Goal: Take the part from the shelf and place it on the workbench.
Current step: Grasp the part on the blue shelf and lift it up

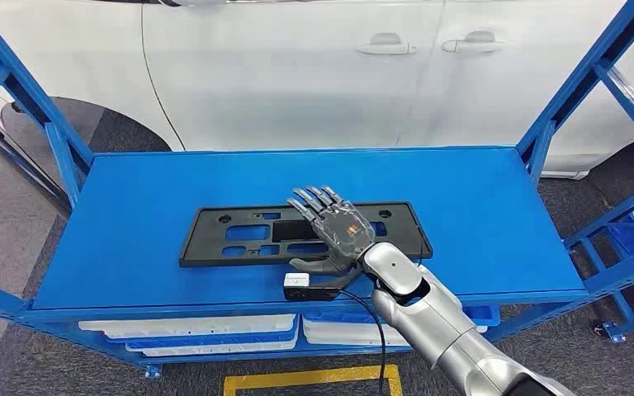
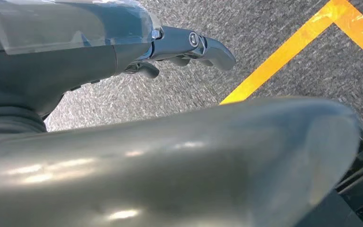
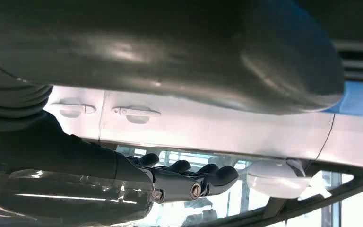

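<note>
The black part [image 1: 305, 233] lies flat mid-shelf [image 1: 132, 190], near the front edge, easy to reach. The right hand [image 1: 334, 231] hovers over it, fingers [image 1: 314, 198] spread, gripping nothing, seemingly lining up a grasp.

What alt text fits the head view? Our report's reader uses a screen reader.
The robot's right hand reaches over a flat black part lying on a blue shelf, fingers spread above it. A white car stands behind the shelf.
</note>
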